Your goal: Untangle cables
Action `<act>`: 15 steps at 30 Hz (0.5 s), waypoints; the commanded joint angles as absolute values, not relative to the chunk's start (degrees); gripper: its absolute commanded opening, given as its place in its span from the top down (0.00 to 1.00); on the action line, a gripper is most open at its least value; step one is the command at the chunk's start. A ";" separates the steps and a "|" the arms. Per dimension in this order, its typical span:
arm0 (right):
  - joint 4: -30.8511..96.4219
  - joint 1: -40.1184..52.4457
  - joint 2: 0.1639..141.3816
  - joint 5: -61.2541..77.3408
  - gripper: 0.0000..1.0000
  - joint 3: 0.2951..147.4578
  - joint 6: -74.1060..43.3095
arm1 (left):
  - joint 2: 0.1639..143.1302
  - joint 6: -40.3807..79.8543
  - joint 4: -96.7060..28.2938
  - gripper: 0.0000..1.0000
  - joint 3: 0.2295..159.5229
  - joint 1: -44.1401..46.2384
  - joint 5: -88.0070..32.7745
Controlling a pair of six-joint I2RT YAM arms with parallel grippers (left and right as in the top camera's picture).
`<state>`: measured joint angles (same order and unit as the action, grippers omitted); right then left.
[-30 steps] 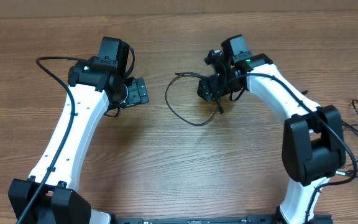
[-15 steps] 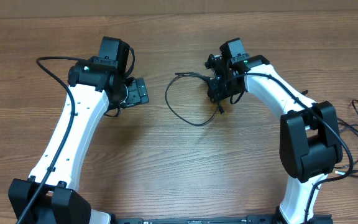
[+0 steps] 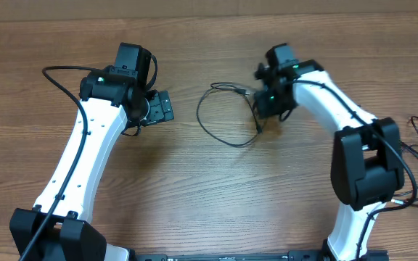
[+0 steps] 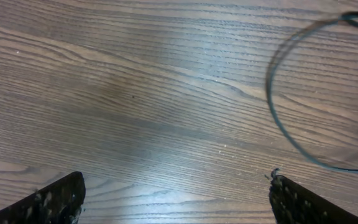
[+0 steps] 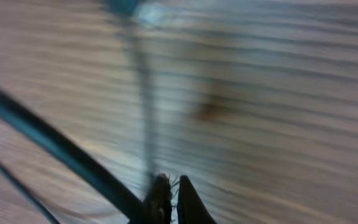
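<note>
Pinching the cable (image 4: 270, 87), the right pincer (image 5: 169, 186) sits clamped; left pincer (image 4: 174, 186) gapes apart; next, probably draw its loop straight.

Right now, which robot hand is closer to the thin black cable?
Right. The right hand is shut on the cable at the loop's right side. The left hand sits open, apart from the loop, off to its left in the overhead view.

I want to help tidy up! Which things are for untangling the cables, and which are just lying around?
For the job: thin black cable; right tool, shut on it; left tool, open.
Just there: wooden table; thick wires on the arms.
</note>
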<state>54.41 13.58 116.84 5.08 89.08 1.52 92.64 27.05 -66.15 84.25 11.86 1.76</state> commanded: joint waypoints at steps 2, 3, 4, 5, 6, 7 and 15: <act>57.39 7.16 111.37 -4.16 0.96 96.38 -4.56 | 92.14 27.00 -66.19 0.06 83.99 11.64 2.24; 58.72 5.08 110.04 -4.93 0.96 98.15 -4.73 | 92.16 26.98 -66.19 0.06 83.96 11.64 2.00; 59.77 3.25 108.97 -5.15 0.96 99.66 -4.71 | 92.16 27.00 -66.17 0.06 83.96 11.64 1.89; 60.75 1.32 107.92 -5.15 0.96 101.23 -4.71 | 92.16 27.00 -66.15 0.06 83.96 11.64 1.87; 61.93 -1.04 106.80 -5.15 0.96 103.11 -4.71 | 92.16 27.00 -66.15 0.06 83.96 11.64 1.89; 62.81 -2.90 106.06 -5.15 0.96 104.60 -4.71 | 92.16 27.00 -66.13 0.06 83.99 11.64 1.89; 67.88 -18.33 102.21 -4.84 0.96 116.09 -4.71 | 92.16 27.03 -66.04 0.06 83.99 11.64 1.89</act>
